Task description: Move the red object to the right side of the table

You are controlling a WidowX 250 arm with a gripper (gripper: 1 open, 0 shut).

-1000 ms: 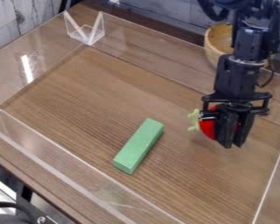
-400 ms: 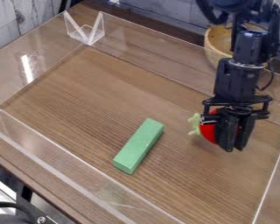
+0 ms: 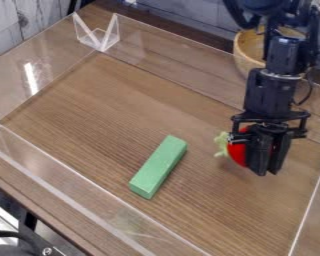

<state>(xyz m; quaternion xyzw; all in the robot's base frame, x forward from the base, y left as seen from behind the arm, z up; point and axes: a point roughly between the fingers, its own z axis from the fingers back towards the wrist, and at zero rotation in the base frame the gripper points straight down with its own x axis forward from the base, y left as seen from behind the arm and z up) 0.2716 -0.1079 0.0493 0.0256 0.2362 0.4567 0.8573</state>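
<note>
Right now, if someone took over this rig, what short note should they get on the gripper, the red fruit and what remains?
Gripper: shut on the red fruit, pointing steeply down, low over the table.
Fruit: at the table's right side as the camera sees it, near the clear wall; whether it rests on the wood cannot be told.
Green block: lies flat mid-table, apart from the fruit.
Done: fruit grasped and on the right side.
Left: probably just release and withdraw.

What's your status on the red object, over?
Gripper shut on the red object, right part of the table. Green block lies apart, toward the middle. Nothing in the way.
</note>
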